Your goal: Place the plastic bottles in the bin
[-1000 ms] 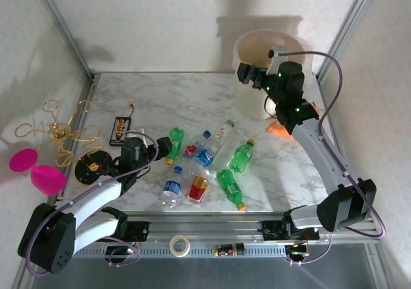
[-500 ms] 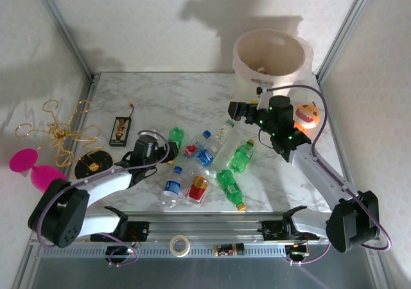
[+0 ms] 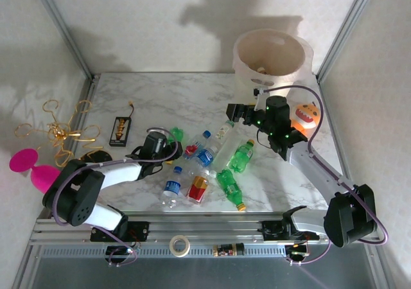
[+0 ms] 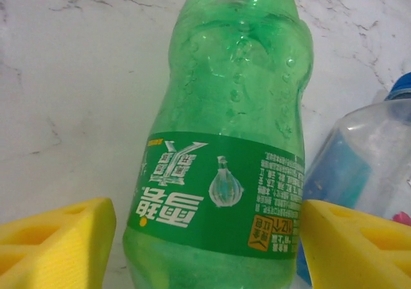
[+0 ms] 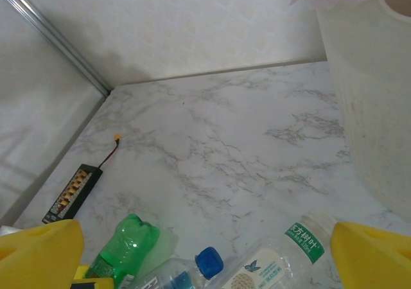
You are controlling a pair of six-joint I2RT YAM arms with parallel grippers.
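Observation:
My left gripper is open, its yellow fingers on either side of a green bottle that lies on the marble table; that green bottle is at the left of the pile. My right gripper hangs open over a clear white-capped bottle and holds nothing. Several more bottles lie between the arms: a blue-capped one, two green ones and a red-labelled one. The cream bin stands at the back right.
An orange pumpkin-faced toy sits just right of my right arm, beside the bin. A black battery pack, a gold wire ornament and pink discs are at the left. A tape roll lies on the front rail.
My right gripper came away from the bin and dropped down and left over the bottles. My left gripper came down and a little to the right until its fingers flank the green bottle.

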